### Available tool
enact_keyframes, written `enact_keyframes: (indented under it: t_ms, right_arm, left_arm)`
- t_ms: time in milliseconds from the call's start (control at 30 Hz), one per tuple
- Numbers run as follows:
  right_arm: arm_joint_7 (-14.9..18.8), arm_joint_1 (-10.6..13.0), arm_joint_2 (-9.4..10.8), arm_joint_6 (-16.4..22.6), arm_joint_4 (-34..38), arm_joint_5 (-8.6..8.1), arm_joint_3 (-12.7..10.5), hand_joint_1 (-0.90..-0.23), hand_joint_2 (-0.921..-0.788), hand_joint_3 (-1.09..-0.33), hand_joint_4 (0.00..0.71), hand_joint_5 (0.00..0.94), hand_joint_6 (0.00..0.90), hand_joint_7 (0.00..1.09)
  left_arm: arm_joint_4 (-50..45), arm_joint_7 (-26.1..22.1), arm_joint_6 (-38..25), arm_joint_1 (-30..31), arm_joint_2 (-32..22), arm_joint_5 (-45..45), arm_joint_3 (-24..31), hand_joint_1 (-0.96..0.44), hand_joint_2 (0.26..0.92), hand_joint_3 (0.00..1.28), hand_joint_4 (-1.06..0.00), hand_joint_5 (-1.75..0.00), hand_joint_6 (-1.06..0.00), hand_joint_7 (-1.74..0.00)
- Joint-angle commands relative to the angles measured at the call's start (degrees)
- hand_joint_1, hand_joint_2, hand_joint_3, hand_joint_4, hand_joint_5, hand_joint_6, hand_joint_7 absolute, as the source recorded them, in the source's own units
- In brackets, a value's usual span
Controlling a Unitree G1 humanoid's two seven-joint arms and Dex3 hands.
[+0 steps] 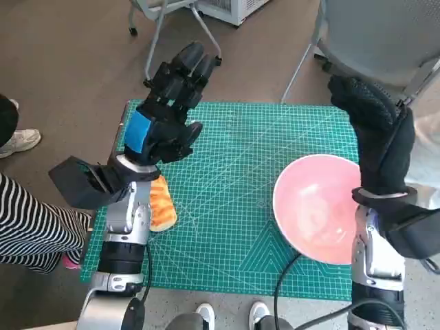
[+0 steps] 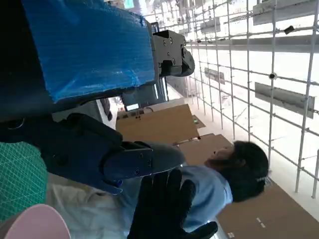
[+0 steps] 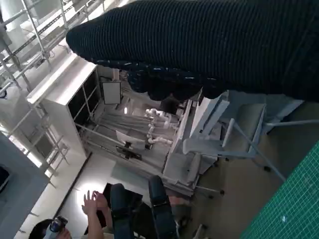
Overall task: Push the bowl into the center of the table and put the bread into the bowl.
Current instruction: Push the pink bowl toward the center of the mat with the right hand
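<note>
A pink bowl (image 1: pixel 323 206) sits on the green cutting mat (image 1: pixel 234 179) toward its right edge; a slice of its rim (image 2: pixel 37 221) shows in the left wrist view. The bread (image 1: pixel 161 203), golden and toasted, lies at the mat's left edge, partly hidden under my left forearm. My left hand (image 1: pixel 168 103) is raised above the mat's left part, fingers apart, holding nothing. My right hand (image 1: pixel 375 130) in its glove is lifted above the bowl's far right rim, fingers extended, empty. The glove (image 3: pixel 209 45) spans the top of the right wrist view; it also shows as the right hand (image 2: pixel 167 206) in the left wrist view.
A grey chair (image 1: pixel 385 34) stands beyond the table's far right corner, another chair frame (image 1: pixel 172 20) at the far left. A person's striped leg (image 1: pixel 34 227) and white shoe (image 1: pixel 20 141) are on the left. A person (image 2: pixel 234 174) shows in the left wrist view.
</note>
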State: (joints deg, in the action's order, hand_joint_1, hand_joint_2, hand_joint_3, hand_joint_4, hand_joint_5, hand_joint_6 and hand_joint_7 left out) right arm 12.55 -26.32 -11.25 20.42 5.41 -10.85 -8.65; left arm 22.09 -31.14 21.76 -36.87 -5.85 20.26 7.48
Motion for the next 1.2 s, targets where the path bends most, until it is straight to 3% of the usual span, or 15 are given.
enact_keyframes:
  t_ms: [33,800,1067,1200]
  right_arm:
    - [0.4,1.5,-0.7,-1.0,0.0,0.20,-0.2,-0.733,-0.921,-0.679,0.190,0.000,0.079,0.50]
    - [0.3,2.8,-2.1,-2.5,-2.4,0.04,-0.7,-0.710,-0.921,-0.697,0.187,0.000,0.064,0.51]
    - [1.4,7.2,-4.2,-0.7,-3.1,-2.44,-4.8,-0.700,-0.921,-0.701,0.184,0.000,0.060,0.51]
    - [1.1,10.2,-4.8,1.6,-3.0,-2.61,-7.6,-0.701,-0.921,-0.710,0.177,0.000,0.048,0.51]
  left_arm:
    - [0.2,0.0,0.4,-0.3,0.5,0.1,0.0,-0.58,0.921,0.45,-0.08,-0.01,0.00,-0.41]
    - [-0.5,0.3,0.3,-0.2,1.4,-0.4,-0.5,-0.58,0.921,0.45,-0.08,-0.01,0.00,-0.41]
    - [-0.7,0.1,-0.2,0.1,1.4,0.3,-0.3,-0.59,0.921,0.46,-0.07,-0.01,0.00,-0.41]
    - [-0.5,0.0,-0.2,0.1,1.5,0.5,-0.2,-0.59,0.921,0.46,-0.08,-0.01,0.00,-0.41]
